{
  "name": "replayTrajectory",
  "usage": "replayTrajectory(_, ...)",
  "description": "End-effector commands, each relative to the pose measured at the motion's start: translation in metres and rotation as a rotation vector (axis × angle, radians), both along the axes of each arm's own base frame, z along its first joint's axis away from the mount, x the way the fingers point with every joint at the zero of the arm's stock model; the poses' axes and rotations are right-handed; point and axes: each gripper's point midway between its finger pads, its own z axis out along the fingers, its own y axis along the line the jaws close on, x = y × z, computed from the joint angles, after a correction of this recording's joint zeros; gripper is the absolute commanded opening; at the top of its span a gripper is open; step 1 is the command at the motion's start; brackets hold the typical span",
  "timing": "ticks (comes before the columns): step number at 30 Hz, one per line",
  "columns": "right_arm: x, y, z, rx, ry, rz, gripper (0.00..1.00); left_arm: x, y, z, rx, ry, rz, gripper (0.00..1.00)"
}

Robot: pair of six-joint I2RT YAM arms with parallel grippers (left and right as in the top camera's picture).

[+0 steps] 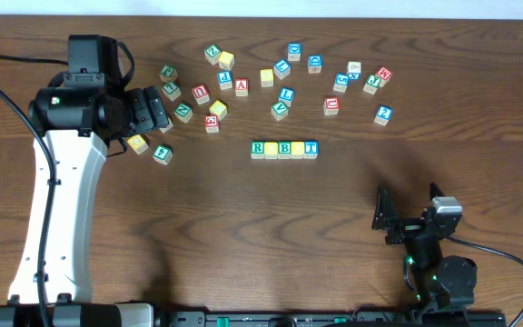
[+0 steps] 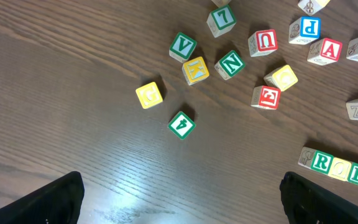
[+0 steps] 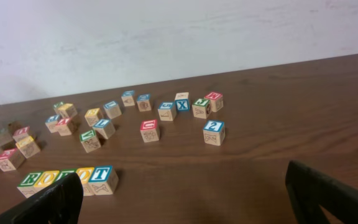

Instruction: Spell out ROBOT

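A row of five letter blocks (image 1: 284, 148) lies at the table's middle: green R (image 1: 258, 147), yellow O, green B, yellow O, blue T (image 1: 310, 147). Its R end shows in the left wrist view (image 2: 321, 162). Its T end shows in the right wrist view (image 3: 101, 177). My left gripper (image 1: 152, 111) is open and empty, above the table to the left of the row (image 2: 180, 190). My right gripper (image 1: 387, 218) is open and empty, near the front right, well away from the row (image 3: 182, 183).
Several loose blocks are scattered across the back of the table, among them a red A (image 1: 241, 86) and a blue 2 (image 1: 383, 114). A yellow block (image 2: 149, 94) and a green 4 block (image 2: 181, 124) lie close to the left gripper.
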Motion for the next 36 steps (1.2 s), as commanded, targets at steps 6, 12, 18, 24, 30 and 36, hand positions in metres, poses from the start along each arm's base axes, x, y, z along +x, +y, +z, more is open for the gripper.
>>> replayTrajectory(6,0.0,-0.001,0.0,-0.017,-0.006,-0.004,0.99,0.001,0.003,0.008,0.014,-0.021,0.003,0.99)
replayTrajectory(12,0.0,-0.001,0.0,-0.017,-0.006,-0.004,0.99,-0.001,0.019,0.011,0.124,-0.016,-0.012,0.99)
replayTrajectory(18,0.0,-0.001,0.0,-0.017,-0.006,-0.004,0.99,-0.015,0.018,0.038,0.125,-0.097,-0.009,0.99)
replayTrajectory(24,0.0,-0.001,0.0,-0.017,-0.006,-0.004,0.99,-0.042,0.024,0.074,0.158,-0.307,0.026,0.99)
replayTrajectory(30,0.0,-0.001,0.0,-0.017,-0.006,-0.004,0.99,-0.053,0.026,0.089,0.169,-0.645,0.05,0.99)
replayTrajectory(36,0.0,-0.001,0.0,-0.017,-0.006,-0.004,0.99,-0.076,0.025,0.063,0.2,-0.901,0.047,0.99)
